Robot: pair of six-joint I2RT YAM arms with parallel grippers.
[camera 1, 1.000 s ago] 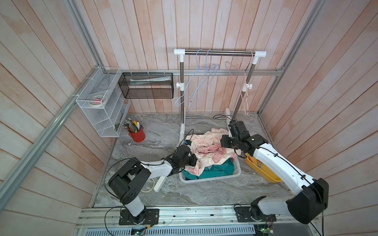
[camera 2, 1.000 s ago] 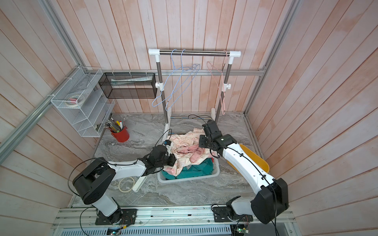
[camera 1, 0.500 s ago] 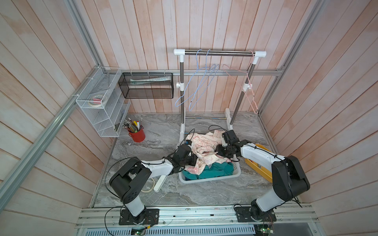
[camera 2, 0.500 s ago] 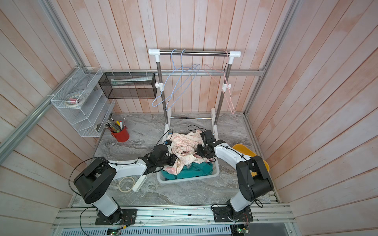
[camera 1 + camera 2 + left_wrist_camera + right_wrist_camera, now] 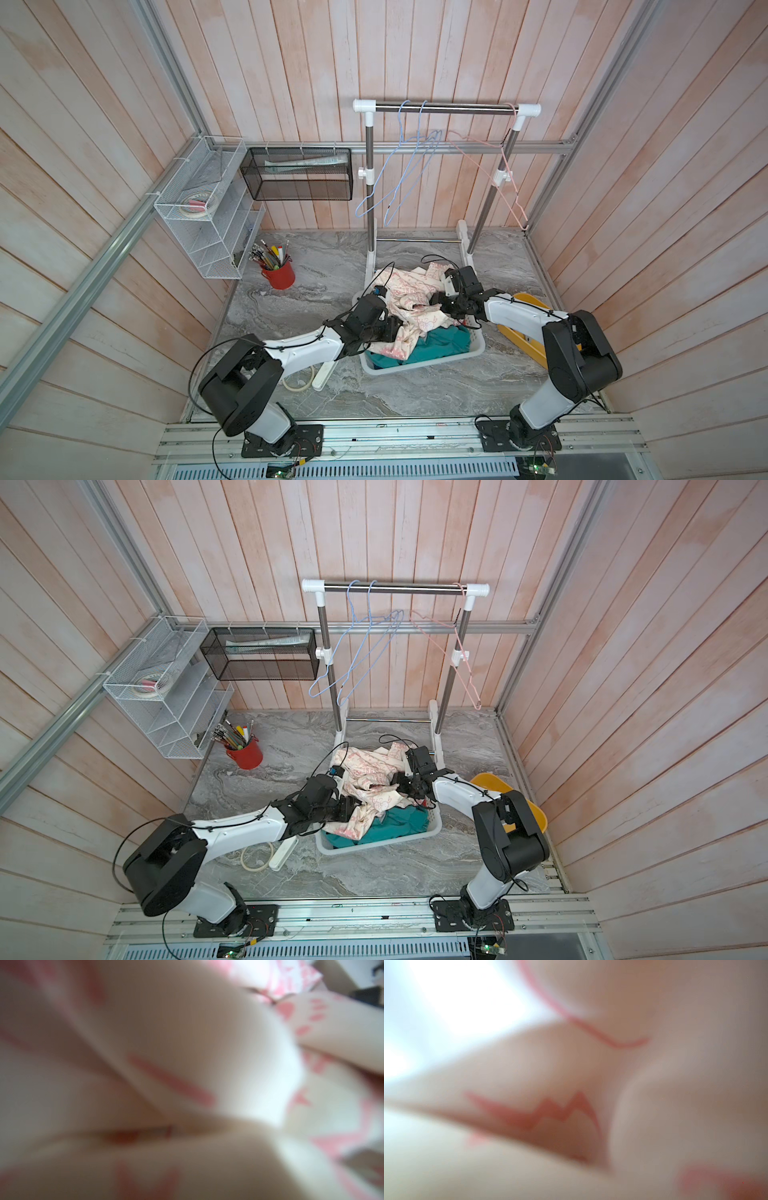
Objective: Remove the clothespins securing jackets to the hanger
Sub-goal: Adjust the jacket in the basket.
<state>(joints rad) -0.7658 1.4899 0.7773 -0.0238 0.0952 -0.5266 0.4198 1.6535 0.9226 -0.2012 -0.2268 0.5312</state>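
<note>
table: grey marble top, wood-slat walls all round.
rack: at the back, upright, steel bar between white ends; shows in both top views.
left arm: reaches from the near left to the basket.
right arm: bent in from the near right to the basket.
wire shelf: white, on the left wall.
mesh box: black, on the back rail beside the rack.
basket: white, on the table in front of the rack, holds the jackets.
cream jacket: pink print, crumpled on top of the pile; fills both wrist views, blurred.
teal jacket: under the cream one, near side of the basket.
yellow bin: just right of the basket, partly behind the right arm.
blue hangers: two wire ones hooked on the bar, left half.
pink hanger: hooked at the bar's right end.
red cup: full of pens, left of the basket, well apart.
left gripper: pushed into the cream folds at the basket's left rim; jaws hidden, cannot tell.
right gripper: in the cream cloth on the far right side; jaws hidden, cannot tell.
clothespins: cannot pick any out for sure.
red-orange smear: in a cream fold, too blurred to name.
</note>
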